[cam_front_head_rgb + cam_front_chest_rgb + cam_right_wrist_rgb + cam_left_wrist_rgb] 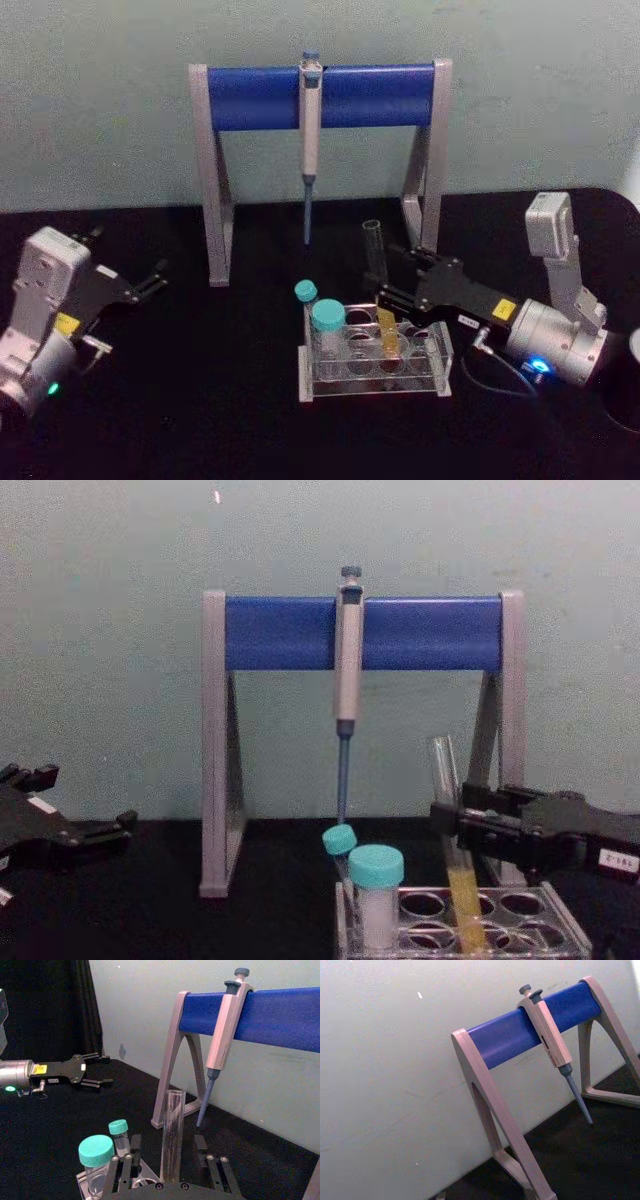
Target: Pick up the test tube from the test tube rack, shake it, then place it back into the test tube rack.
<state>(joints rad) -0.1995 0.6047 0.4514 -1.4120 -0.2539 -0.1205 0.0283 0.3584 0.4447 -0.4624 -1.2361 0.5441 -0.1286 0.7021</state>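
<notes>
Test tube (pixel 376 255) (pixel 172 1130) (pixel 463 900): long clear glass, uncapped, yellow liquid in lower third. Seated in rack hole right of rack's middle, near-upright, top leaning slightly to robot's left. Test tube rack (pixel 375 388) (pixel 560 920): low clear plastic, rows of round holes, flat, front, right of centre.

Black matte table (pixel 200 420) carrying two free-standing pieces of lab equipment.
A tall pipette stand with grey legs and a blue crossbar (pixel 260 97) stands with both feet on the table near its back edge, about midway along it. A low clear plastic test tube rack with round holes in its top plate (pixel 372 386) sits closer to the front edge, right of centre, just ahead of the stand's right leg.
</notes>
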